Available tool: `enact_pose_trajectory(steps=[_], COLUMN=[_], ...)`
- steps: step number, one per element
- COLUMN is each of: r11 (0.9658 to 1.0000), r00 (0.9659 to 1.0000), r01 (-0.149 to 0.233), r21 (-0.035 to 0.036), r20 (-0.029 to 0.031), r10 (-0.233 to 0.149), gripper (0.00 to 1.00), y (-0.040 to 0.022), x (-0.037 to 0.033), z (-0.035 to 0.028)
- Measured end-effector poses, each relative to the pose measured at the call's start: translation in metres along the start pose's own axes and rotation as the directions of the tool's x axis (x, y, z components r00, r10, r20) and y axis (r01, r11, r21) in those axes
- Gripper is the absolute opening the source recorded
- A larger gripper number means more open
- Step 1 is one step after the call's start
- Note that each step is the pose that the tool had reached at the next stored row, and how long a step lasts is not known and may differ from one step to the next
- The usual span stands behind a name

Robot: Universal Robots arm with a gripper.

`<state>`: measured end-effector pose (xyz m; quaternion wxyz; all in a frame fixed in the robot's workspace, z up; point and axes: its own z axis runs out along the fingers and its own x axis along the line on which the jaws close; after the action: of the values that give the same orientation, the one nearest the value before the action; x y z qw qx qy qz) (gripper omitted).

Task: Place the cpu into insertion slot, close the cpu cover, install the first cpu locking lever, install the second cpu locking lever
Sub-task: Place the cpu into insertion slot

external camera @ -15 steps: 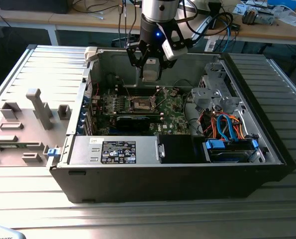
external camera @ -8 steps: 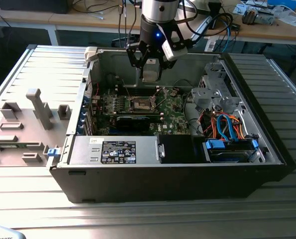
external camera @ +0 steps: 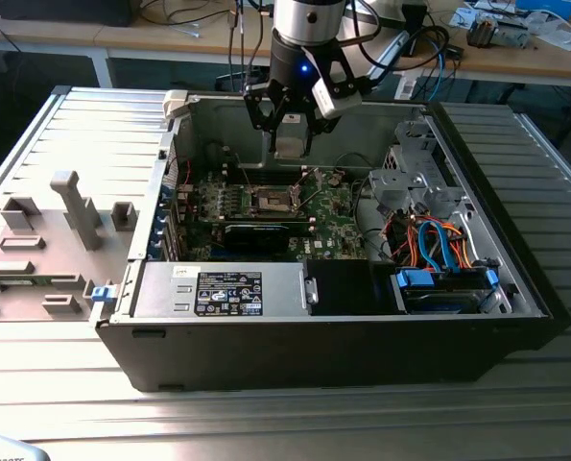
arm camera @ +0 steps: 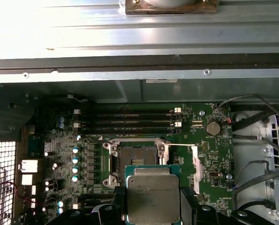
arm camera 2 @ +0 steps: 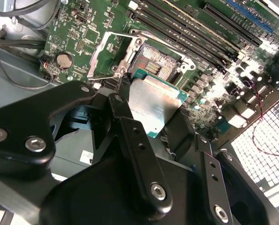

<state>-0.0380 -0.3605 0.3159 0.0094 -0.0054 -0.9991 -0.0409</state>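
Note:
My gripper (external camera: 290, 146) hangs inside the open computer case, above the green motherboard (external camera: 338, 226). It is shut on the cpu (arm camera 2: 153, 103), a flat silver-topped square held by its edges between the black fingers (arm camera 2: 126, 123). The cpu (arm camera: 152, 197) hovers a short way off the insertion slot (arm camera: 135, 159), not touching it. The insertion slot (arm camera 2: 155, 63) lies open, its contact field showing. The cpu cover (arm camera 2: 104, 56) is swung up and back beside the socket, seen as a bright metal frame (arm camera: 195, 164). A thin wire locking lever (arm camera: 177, 145) stands free along the socket's edge.
Long memory slots (arm camera: 127, 119) run just beyond the socket. The case's back wall (external camera: 362, 125) rises close behind the gripper. A power supply (external camera: 227, 288) and a drive cage with blue and orange cables (external camera: 439, 245) line the case. A grey fixture tray (external camera: 55, 230) sits outside, on the exterior view's left.

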Motion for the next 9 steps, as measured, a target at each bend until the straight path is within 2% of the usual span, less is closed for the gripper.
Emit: enact_pose_trajectory(steps=[9], r11=[1.0], r00=[1.0], r01=[0.0], r21=[0.0001], r20=[0.0], r10=[0.0], gripper=[0.55], y=[-0.0001], x=[0.0], z=[0.0019])
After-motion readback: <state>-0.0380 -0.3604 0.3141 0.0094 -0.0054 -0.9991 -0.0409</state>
